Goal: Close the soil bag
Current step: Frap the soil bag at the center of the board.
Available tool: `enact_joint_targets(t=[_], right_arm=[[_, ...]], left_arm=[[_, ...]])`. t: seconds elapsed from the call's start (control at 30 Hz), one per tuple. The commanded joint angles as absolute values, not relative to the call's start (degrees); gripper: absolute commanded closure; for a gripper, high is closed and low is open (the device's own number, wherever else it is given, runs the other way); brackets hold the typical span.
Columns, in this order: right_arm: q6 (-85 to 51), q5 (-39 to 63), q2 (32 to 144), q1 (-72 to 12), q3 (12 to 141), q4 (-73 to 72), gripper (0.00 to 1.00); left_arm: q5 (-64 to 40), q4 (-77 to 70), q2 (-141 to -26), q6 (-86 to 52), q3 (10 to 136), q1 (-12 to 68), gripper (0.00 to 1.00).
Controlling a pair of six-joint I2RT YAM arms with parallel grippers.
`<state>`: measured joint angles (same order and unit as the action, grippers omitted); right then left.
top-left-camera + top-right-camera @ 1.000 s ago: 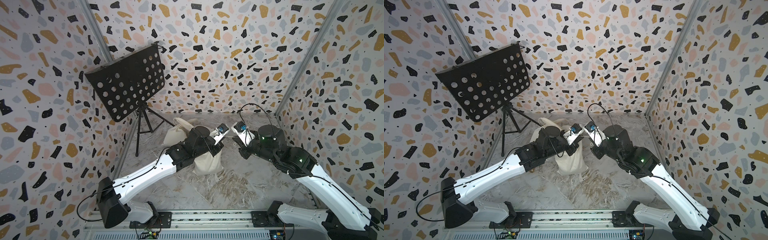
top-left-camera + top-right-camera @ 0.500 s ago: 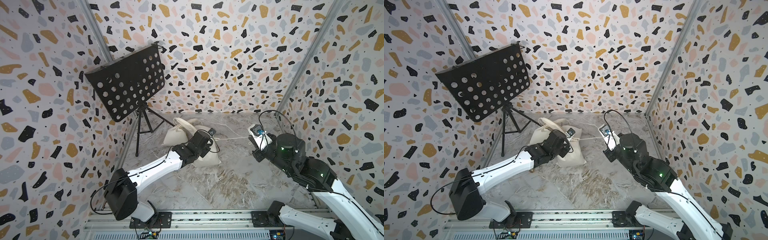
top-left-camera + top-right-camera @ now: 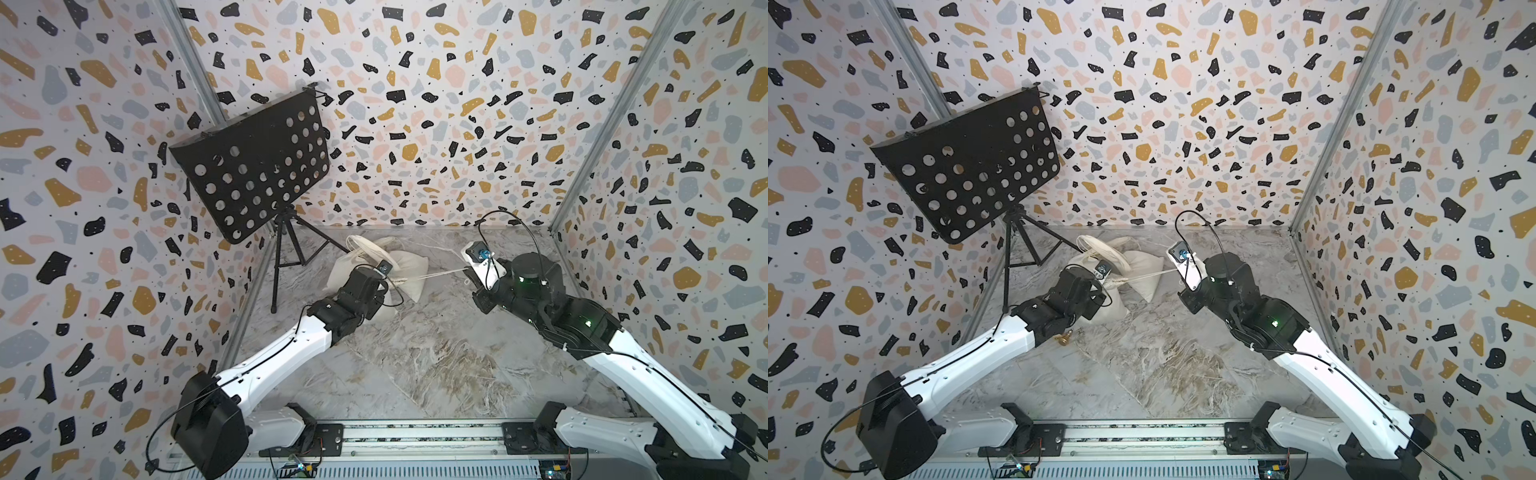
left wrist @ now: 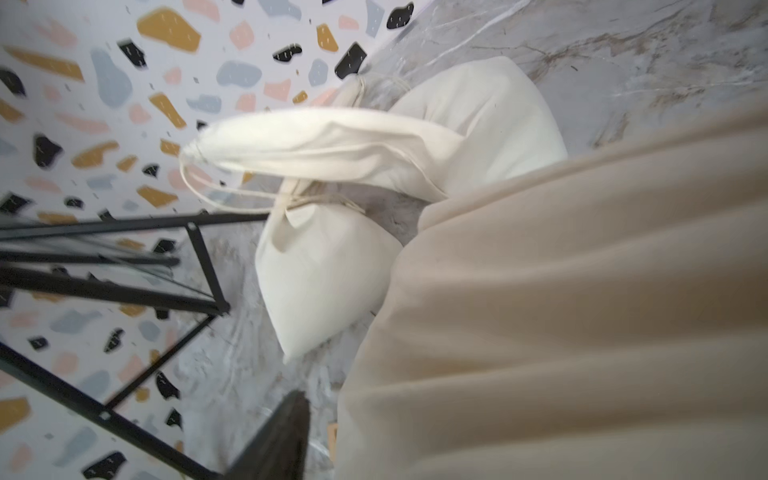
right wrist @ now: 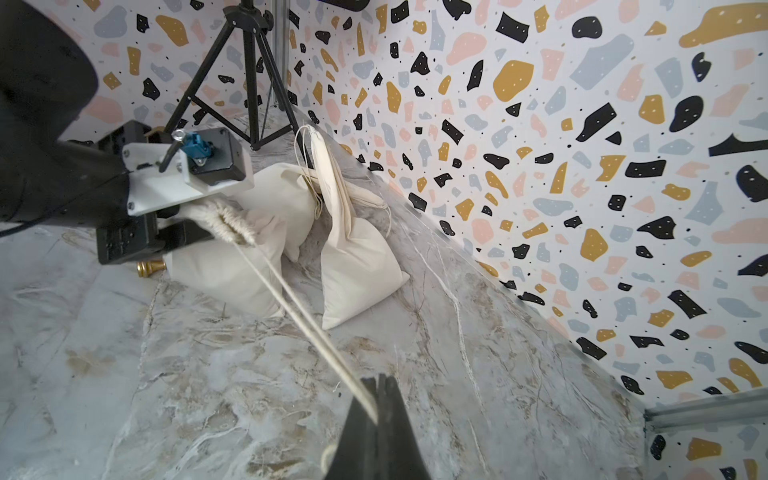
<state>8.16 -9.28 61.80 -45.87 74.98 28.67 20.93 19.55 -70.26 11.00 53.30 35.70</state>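
between your grippers: a doubled pale cord [image 5: 299, 307], taut and straight, runs from the right gripper [image 5: 376, 401] to the soil bag [image 5: 224, 270]. right gripper jaws are pressed together on that cord. the bag is cream woven cloth, plump, lying on the marbled table [image 5: 208, 395] right under the left gripper [image 5: 189, 228]. its neck [image 5: 232, 224] is puckered into tight ruffles just beside that gripper. contents are hidden by the cloth. left gripper: only one black finger [image 4: 286, 432] shows in its wrist view and beige cloth [image 4: 561, 311] covers the rest, but its jaws are apart. beyond the left gripper: two more stuffed cream bags [image 5: 359, 266] with tied necks, side by side. small brass knob [image 5: 149, 268] under the left gripper. black perforated music stand [image 3: 253, 166] on a tripod further off.
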Motion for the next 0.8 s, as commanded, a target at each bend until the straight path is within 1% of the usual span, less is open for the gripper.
enact_joint_targets(t=[0.0, 0.07, 0.17, 0.3, 0.37, 0.47, 0.6, 0.7, 0.73, 0.77], right_arm=[[6.32, -4.28, 63.78, -45.41, 79.56, 23.75, 1.00], [6.00, -2.12, 65.44, -45.44, 80.77, 23.53, 1.00], [5.81, 0.04, 67.54, -45.44, 83.24, 24.36, 1.00], [5.97, 1.34, 69.00, -45.44, 85.38, 25.07, 1.00], [5.95, 1.41, 69.33, -45.44, 86.04, 25.39, 1.00], [5.98, 1.21, 69.20, -45.44, 86.15, 25.69, 1.00], [6.23, 0.18, 68.77, -45.43, 86.00, 26.08, 1.00], [6.69, -0.85, 68.41, -45.44, 85.80, 26.23, 1.00], [6.87, -1.24, 68.26, -45.44, 85.78, 26.34, 1.00], [7.08, -1.96, 68.21, -45.44, 85.78, 26.45, 1.00]], left_arm=[[10.58, 15.86, -65.69, 11.86, 51.89, 36.10, 0.20], [5.66, 14.63, -63.52, 11.72, 51.58, 36.54, 0.13], [0.11, 13.78, -61.20, 11.99, 52.50, 38.05, 0.07], [-8.25, 12.60, -61.11, 12.32, 55.33, 40.61, 0.05], [-9.77, 12.30, -62.57, 12.76, 57.50, 41.86, 0.05], [-10.66, 12.92, -64.96, 13.54, 60.98, 42.76, 0.08], [-12.47, 15.50, -68.35, 15.21, 65.87, 43.88, 0.19], [-14.18, 17.28, -70.13, 15.88, 68.13, 44.64, 0.23], [-14.23, 17.70, -70.51, 15.98, 68.48, 44.91, 0.27], [-14.01, 17.88, -70.86, 15.99, 68.62, 45.07, 0.34]])
